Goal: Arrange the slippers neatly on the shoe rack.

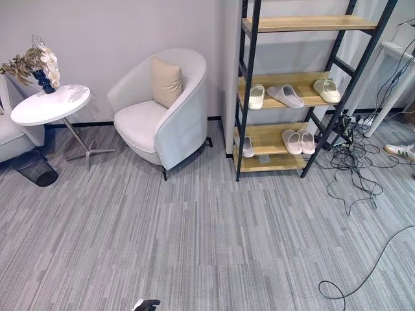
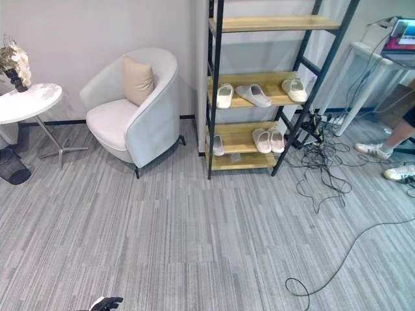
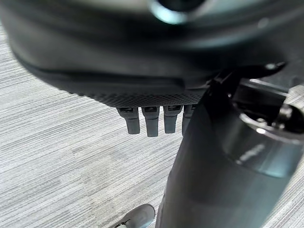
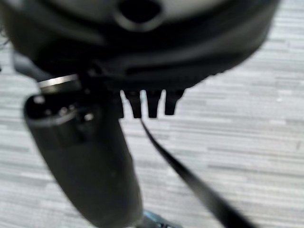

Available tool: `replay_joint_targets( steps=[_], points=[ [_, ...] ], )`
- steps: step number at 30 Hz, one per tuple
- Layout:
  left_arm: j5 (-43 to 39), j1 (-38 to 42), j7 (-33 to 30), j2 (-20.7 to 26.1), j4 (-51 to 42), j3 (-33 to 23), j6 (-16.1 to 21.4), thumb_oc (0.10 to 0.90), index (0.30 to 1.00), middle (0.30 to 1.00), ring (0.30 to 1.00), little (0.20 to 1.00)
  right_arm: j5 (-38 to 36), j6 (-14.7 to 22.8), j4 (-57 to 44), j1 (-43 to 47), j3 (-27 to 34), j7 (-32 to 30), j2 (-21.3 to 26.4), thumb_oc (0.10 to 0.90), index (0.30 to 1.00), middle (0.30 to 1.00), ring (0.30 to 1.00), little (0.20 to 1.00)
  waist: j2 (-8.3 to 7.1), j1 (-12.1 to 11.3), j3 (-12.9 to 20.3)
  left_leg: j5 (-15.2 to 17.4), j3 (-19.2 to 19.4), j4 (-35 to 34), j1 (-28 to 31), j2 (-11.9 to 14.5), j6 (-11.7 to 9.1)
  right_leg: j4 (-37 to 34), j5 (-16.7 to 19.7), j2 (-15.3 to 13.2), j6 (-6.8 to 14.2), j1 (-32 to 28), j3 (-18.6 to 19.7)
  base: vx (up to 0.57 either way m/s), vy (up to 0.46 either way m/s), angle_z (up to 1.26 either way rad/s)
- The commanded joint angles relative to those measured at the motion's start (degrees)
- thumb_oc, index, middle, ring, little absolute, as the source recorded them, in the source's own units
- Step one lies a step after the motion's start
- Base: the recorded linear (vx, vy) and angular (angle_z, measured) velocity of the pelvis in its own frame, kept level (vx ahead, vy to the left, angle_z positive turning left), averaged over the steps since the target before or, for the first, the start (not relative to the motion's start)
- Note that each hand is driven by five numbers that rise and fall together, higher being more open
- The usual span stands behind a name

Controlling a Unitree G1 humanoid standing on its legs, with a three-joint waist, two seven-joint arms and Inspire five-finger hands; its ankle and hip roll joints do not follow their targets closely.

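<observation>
Hanging over bare carpet, left robot hand (image 3: 152,118) and right robot hand (image 4: 147,102) show straight fingers, holding nothing. Farther off, upper right of frame, the shoe rack (image 1: 295,81) carries slippers (image 1: 285,96) on two shelves; middle-shelf ones lie unevenly, so straightening remains.

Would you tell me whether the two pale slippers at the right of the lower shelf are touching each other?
Touching: in the left eye view the pair of slippers lies side by side, with no wood visible between their inner edges.
</observation>
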State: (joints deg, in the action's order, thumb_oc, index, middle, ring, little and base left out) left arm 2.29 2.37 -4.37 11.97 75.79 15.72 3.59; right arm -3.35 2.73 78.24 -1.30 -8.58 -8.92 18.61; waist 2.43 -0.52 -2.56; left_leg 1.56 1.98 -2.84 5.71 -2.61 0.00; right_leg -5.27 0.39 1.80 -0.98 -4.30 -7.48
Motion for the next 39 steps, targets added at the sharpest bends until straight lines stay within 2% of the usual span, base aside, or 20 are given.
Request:
replay_joint_targets(
  steps=[1,18,26,29,32,34,39],
  points=[
    [0.0,2.2,-0.3,0.1,1.9,0.6,1.1,0.8,0.9,0.9,0.9,0.9,-0.5,0.1,0.5,0.2,-1.7,-1.2,1.5,0.8,0.9,0.9,0.9,0.9,-1.7,0.1,2.3,-1.3,1.3,-2.2,-2.3,2.4,-4.6,0.3,1.9,-6.4,10.0,3.1,-0.7,0.02,-0.035,-0.06],
    [-1.3,2.5,0.3,-0.1,2.2,0.9,0.7,0.8,0.9,0.9,0.9,0.9,-1.8,0.2,0.1,0.6,-2.3,-0.6,1.3,0.8,0.9,0.9,0.9,0.9,-2.15,1.4,1.8,-1.5,1.3,-2.2,-1.8,3.4,-5.0,0.8,0.8,-5.3,8.9,2.7,0.4,0.01,-0.055,-0.03],
    [-3.8,4.0,0.4,0.2,0.7,0.9,1.4,0.8,0.9,0.9,0.9,0.9,-4.2,1.2,-1.1,1.6,-1.7,-0.5,1.9,0.8,0.9,0.9,0.9,0.9,-2.31,2.3,0.4,-2.8,0.8,-2.2,-2.7,5.2,-6.1,2.7,-0.3,-4.0,8.1,4.5,1.4,-0.01,-0.093,0.0],
    [-4.3,4.3,0.5,0.2,0.1,1.1,1.6,0.8,0.9,0.9,0.9,0.9,-4.9,1.4,-1.2,1.8,-1.6,-0.5,1.7,0.8,0.9,0.9,0.9,0.9,-2.36,2.4,0.0,-2.6,0.7,-1.1,-3.0,5.8,-6.3,3.9,-0.9,-3.5,7.6,4.9,2.1,-0.01,-0.078,-0.02],
    [-5.0,5.6,0.8,-0.2,-1.2,2.5,1.8,0.8,0.9,0.9,0.9,0.9,-6.5,1.5,-1.0,2.3,-1.2,-0.5,1.7,0.8,0.9,0.9,0.9,0.9,-2.86,3.2,-1.3,-0.7,0.7,5.9,-6.4,6.6,-6.4,7.2,-2.1,-3.4,6.6,6.6,3.2,-0.02,-0.063,-0.05],
    [-4.8,6.0,0.9,-0.4,-1.9,3.6,2.0,0.8,0.9,0.9,0.9,0.9,-6.9,1.5,-0.8,2.1,-1.0,-0.5,1.9,0.8,0.9,0.9,0.9,0.9,-3.02,3.6,-1.7,-0.3,1.0,8.0,-7.1,6.7,-6.4,8.7,-2.5,-3.6,6.2,7.4,3.0,0.03,-0.019,-0.22],
    [-4.5,6.2,1.1,-1.1,-2.6,5.0,2.1,0.8,0.9,0.9,0.9,0.9,-7.0,1.5,-0.7,1.8,-0.5,-0.5,2.3,0.8,0.9,0.9,0.9,0.9,-2.27,3.8,-1.8,-1.2,0.8,6.5,-9.9,5.0,-5.2,8.7,-3.6,-3.3,6.4,7.5,2.5,0.11,0.01,0.02]
  ],
)
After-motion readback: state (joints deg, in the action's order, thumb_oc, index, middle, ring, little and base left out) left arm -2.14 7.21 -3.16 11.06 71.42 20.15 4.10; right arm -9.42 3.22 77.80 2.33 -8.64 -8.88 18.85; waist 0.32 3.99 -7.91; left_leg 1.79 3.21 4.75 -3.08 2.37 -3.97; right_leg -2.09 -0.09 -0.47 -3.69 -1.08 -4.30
